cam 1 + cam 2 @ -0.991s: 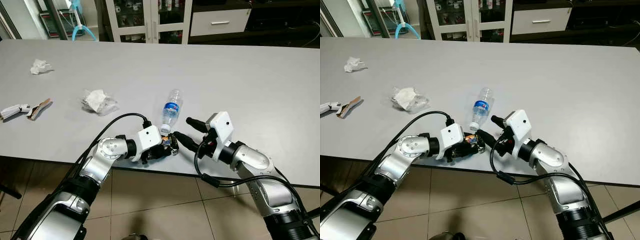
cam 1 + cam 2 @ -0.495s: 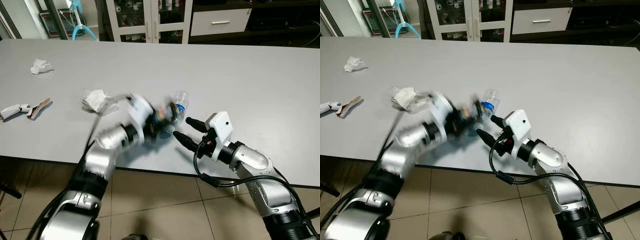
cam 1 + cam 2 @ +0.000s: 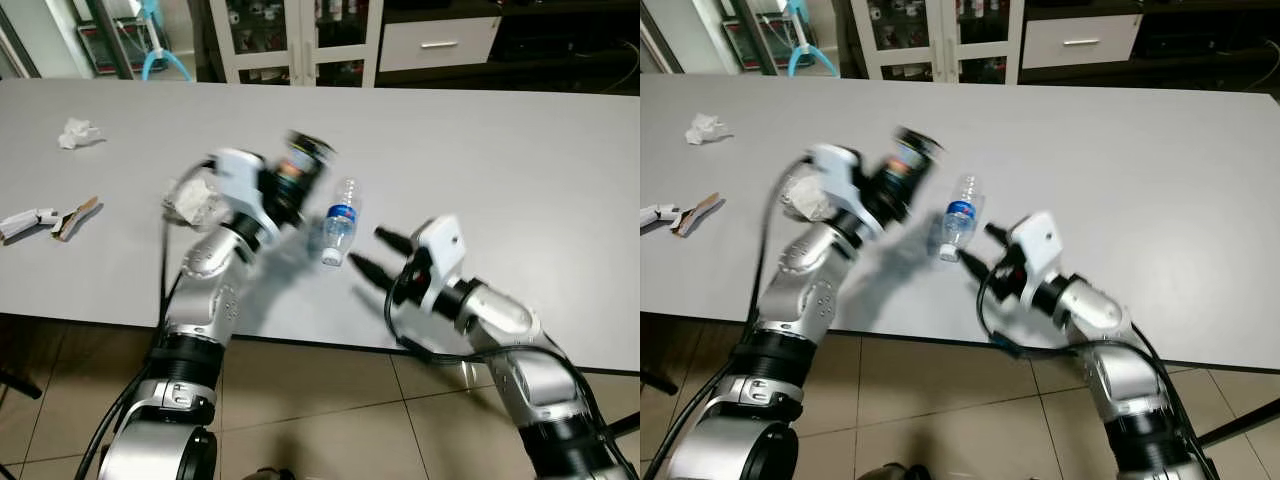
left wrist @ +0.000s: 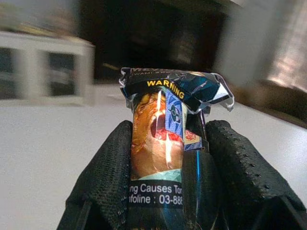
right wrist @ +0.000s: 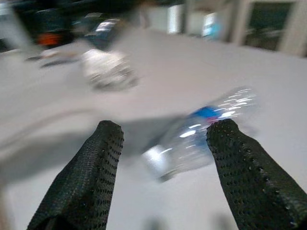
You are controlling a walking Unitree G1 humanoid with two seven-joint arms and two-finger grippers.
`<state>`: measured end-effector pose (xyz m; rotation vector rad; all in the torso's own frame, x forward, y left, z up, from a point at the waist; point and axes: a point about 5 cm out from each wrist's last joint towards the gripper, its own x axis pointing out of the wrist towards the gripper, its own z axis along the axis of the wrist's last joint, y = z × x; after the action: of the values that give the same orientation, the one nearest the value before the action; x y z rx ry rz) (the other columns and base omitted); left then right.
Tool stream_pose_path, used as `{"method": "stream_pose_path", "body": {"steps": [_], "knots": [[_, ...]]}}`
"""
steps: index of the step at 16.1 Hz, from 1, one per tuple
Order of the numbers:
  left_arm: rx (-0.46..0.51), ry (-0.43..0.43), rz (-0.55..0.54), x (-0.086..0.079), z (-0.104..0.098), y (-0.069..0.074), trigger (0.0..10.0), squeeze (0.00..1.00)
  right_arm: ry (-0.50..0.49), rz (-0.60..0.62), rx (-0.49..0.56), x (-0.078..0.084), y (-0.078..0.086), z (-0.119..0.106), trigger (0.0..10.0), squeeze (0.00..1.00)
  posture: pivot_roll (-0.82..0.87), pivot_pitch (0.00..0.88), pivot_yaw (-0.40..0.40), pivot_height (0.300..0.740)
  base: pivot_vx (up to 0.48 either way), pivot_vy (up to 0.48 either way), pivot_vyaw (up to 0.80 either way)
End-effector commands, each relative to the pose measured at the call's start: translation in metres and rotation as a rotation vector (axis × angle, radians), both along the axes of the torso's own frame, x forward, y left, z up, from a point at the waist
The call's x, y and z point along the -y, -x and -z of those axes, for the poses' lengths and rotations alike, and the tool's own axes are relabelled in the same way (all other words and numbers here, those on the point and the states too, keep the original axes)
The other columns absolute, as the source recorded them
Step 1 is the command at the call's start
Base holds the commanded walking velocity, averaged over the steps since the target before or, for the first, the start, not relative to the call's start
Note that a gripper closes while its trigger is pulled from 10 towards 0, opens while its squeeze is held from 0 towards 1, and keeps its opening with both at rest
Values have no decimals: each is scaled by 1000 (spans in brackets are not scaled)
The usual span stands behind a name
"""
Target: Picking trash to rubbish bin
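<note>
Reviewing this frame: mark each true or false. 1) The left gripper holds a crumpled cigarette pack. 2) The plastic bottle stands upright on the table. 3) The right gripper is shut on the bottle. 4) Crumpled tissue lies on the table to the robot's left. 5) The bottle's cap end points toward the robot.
1) True: the left gripper is clamped on the crumpled cigarette pack, which bears a warning label.
2) False: the plastic bottle lies on its side on the table.
3) False: the right gripper is open, with the bottle lying ahead of its fingers, not touched.
4) True: crumpled tissue lies far to the left, beyond a wrapper scrap.
5) True: the cap end faces the table's near edge.
</note>
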<state>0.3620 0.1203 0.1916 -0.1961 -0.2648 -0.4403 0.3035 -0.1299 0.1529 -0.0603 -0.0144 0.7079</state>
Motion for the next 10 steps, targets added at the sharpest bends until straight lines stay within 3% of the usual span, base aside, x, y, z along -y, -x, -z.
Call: {"method": "stream_pose_path", "body": {"steps": [1, 5, 7, 10], "knots": [[31, 22, -116, -11, -9, -4, 10000, 0, -22, 62, 31, 5, -7, -7, 10000, 0, -88, 77, 75, 740, 0, 0, 0], [79, -42, -276, -19, -14, -4, 10000, 0, -68, 140, 60, 6, -13, -12, 10000, 0, -89, 69, 79, 740, 0, 0, 0], [118, -92, -309, -15, -14, 0, 10000, 0, -151, 270, 108, 12, -22, -22, 10000, 0, -88, 64, 80, 740, 0, 0, 0], [174, -162, -357, -11, -15, 4, 10000, 0, -268, 560, 197, 37, -36, -42, 10000, 0, -89, 52, 82, 740, 0, 0, 0]]}}
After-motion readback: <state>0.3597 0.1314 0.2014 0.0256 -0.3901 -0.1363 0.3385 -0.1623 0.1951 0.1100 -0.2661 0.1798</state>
